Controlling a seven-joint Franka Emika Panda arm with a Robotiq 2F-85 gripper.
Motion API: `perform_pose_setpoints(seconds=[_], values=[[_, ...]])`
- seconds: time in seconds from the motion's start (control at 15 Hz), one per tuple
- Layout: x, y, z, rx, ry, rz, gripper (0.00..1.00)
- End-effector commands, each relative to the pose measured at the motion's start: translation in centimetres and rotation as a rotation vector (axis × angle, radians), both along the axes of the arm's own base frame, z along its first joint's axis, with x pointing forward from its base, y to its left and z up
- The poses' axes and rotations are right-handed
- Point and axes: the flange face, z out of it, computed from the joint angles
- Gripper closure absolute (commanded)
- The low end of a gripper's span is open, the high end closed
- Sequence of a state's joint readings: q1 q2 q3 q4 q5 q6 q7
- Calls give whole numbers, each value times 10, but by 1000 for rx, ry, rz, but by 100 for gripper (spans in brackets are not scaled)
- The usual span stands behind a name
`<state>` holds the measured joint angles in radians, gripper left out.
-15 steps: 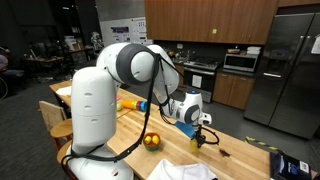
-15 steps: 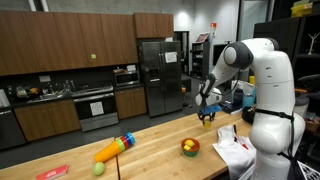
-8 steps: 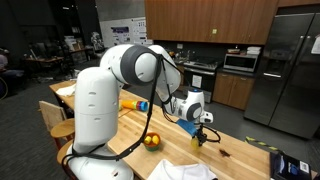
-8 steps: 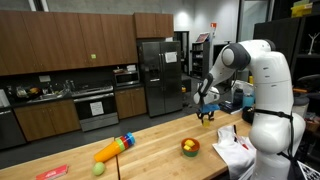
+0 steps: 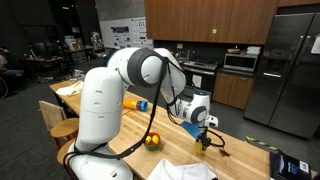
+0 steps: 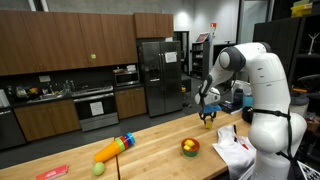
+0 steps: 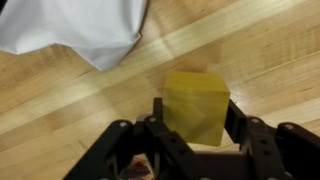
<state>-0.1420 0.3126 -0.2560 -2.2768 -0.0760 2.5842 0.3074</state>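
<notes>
In the wrist view a yellow block (image 7: 196,106) sits between my gripper's (image 7: 192,118) two black fingers, which press on its left and right sides. The block hangs over the wooden tabletop (image 7: 260,55), just short of a corner of white cloth (image 7: 75,30). In both exterior views the gripper (image 5: 205,138) (image 6: 207,117) points down, low over the long wooden table (image 6: 150,140). Only a small yellow spot of the block (image 6: 207,115) shows there. Whether the block touches the wood I cannot tell.
A bowl of fruit (image 5: 151,141) (image 6: 189,147) stands near the robot's base beside the crumpled white cloth (image 6: 232,150). Further along the table lie a long yellow-and-coloured toy (image 6: 113,149), a green ball (image 6: 97,169) and a red item (image 6: 50,172). Kitchen cabinets and a fridge (image 6: 155,75) stand behind.
The arm has shifted slightly along the table with the gripper a touch lower. The yellow block stays gripped between the fingers.
</notes>
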Motion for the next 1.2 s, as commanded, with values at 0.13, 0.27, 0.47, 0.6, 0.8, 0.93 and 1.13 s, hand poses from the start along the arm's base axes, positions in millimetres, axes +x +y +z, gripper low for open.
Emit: perform_pose_setpoints(seconds=[0.13, 0.27, 0.47, 0.6, 0.8, 0.93, 1.13], values=[[-7, -7, -24, -7, 59, -12, 66], [-10, -12, -31, -38, 77, -58, 58], [-9, -8, -25, -18, 55, -41, 41], [-9, -8, -25, -19, 56, -48, 41], [-9, -8, -25, -20, 56, -50, 41], [-9, -8, -25, -20, 56, -50, 41], [-10, 0, -16, -67, 41, -18, 15]])
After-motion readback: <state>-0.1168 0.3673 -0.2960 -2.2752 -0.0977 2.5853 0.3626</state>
